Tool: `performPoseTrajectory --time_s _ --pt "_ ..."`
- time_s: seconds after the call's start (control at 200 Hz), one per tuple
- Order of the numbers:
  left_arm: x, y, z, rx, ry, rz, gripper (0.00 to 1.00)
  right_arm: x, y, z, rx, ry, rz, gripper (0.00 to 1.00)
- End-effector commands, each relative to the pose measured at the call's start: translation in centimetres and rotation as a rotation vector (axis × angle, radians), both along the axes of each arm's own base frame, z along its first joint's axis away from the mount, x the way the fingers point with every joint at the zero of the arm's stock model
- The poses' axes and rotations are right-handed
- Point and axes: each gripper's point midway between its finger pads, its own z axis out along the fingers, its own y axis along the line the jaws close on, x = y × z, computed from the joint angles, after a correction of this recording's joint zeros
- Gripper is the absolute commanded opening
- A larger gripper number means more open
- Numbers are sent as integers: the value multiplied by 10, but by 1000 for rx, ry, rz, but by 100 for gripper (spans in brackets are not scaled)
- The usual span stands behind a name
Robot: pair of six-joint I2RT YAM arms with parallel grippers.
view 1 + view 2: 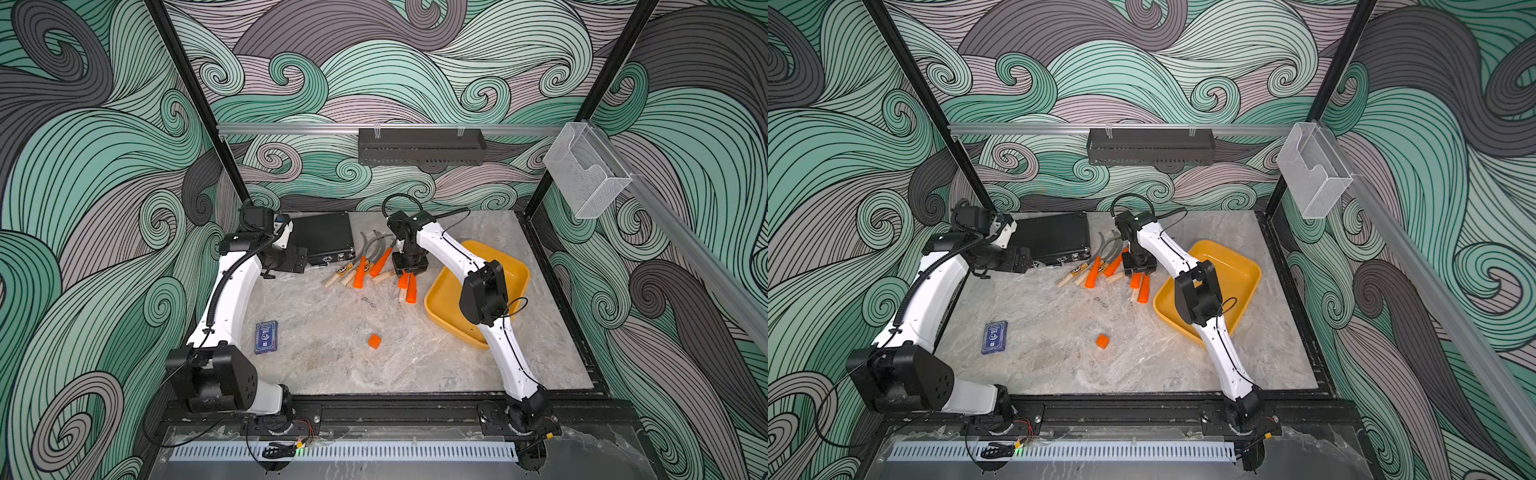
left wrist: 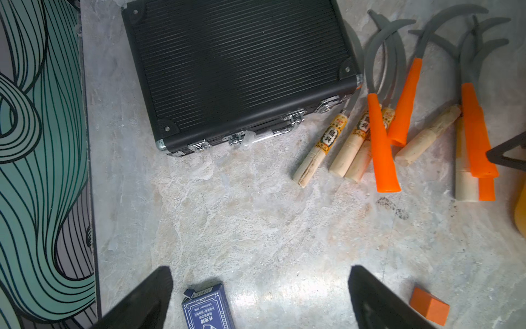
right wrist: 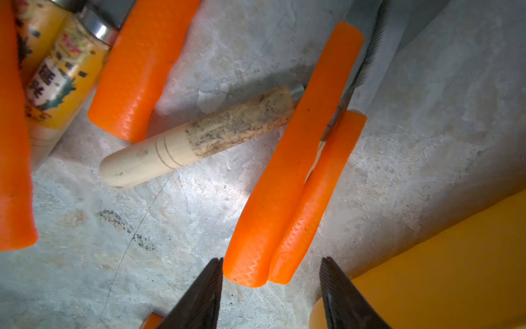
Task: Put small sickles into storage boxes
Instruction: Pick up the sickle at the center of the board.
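Observation:
Several small sickles [image 1: 365, 266] [image 1: 1096, 270] lie in a loose heap on the marble table, grey curved blades toward the back wall, handles orange or pale wood. The yellow storage box [image 1: 511, 266] [image 1: 1237, 266] sits right of them, empty where it shows. My right gripper [image 1: 409, 270] [image 3: 271, 260] points down, open, fingertips either side of the ends of two orange handles [image 3: 284, 185] lying side by side; a bare wooden handle [image 3: 193, 139] lies beside them. Left of the heap, my left gripper [image 1: 297, 259] [image 2: 259, 270] hangs wide open over bare table, holding nothing.
A black ribbed case [image 1: 324, 239] lies at the back left beside the sickles. A blue card box [image 1: 266, 336] and a small orange cube [image 1: 374, 341] sit nearer the front. A black shelf [image 1: 422, 145] and a clear bin [image 1: 586, 170] hang on the walls.

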Motion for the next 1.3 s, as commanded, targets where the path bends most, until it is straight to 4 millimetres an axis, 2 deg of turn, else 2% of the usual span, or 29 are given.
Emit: performPoseTrajectory --time_s 0.0,0.445,0.906,1.046,1.296 --pt "0 8 -12 55 43 4 96 1 6 -4 5 0 20 57" --pt "1 5 -22 19 103 22 95 4 3 -24 -34 15 36 56" --pt "0 4 -30 0 157 40 95 2 0 -33 -54 30 41 50" --pt "-1 3 -32 -6 164 39 94 -2 -3 -34 -61 44 36 46" --pt "0 0 -32 -20 163 31 94 -14 -2 -34 -37 88 3 48"
